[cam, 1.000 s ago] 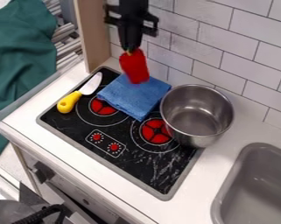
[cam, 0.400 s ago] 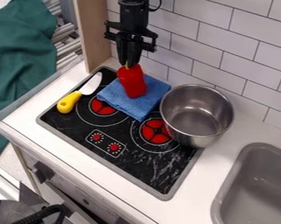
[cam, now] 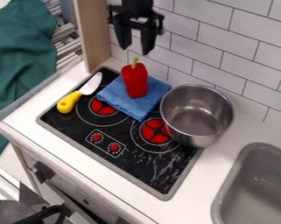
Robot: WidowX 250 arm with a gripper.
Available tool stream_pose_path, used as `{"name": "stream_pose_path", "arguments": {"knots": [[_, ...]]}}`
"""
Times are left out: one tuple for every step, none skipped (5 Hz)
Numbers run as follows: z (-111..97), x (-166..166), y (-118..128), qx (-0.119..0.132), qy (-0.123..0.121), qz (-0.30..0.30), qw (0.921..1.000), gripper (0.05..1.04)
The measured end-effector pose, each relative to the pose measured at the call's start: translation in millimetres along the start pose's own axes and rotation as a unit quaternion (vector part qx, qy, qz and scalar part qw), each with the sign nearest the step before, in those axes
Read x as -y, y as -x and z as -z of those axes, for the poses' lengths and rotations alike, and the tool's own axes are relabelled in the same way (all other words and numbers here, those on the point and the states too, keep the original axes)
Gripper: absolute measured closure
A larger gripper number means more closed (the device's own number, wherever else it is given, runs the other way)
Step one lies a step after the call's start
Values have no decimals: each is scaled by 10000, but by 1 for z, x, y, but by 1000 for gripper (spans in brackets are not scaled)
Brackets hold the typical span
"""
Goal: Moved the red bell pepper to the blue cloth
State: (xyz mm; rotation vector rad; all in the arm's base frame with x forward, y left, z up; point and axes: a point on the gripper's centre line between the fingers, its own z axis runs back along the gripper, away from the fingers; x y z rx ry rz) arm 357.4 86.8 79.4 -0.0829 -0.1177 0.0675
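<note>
Standing upright on the blue cloth (cam: 141,106), upper middle of the frame, the red bell pepper (cam: 135,81) looks light, firm and slick, best held near its stem (cam: 135,62). Above, the gripper (cam: 136,49) hangs with fingers spread. Black stovetop (cam: 136,168) underneath; tiled wall (cam: 230,48) behind.

- White rectangular wall tiles (cam: 247,52) with grey grout rise behind the white countertop (cam: 251,122).
- Upright pale wooden panel (cam: 94,35) at the tiles' left side.
- Dark green draped fabric (cam: 19,61), far left.
- Black rectangular cooktop (cam: 142,168) and grey rounded sink (cam: 231,186), both set into the countertop.
- White cabinet front (cam: 63,183) below.
</note>
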Motion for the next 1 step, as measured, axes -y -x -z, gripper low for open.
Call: {"name": "stream_pose_path", "arguments": {"knots": [[-1, 6, 7, 21, 123, 52, 9999, 65]]}}
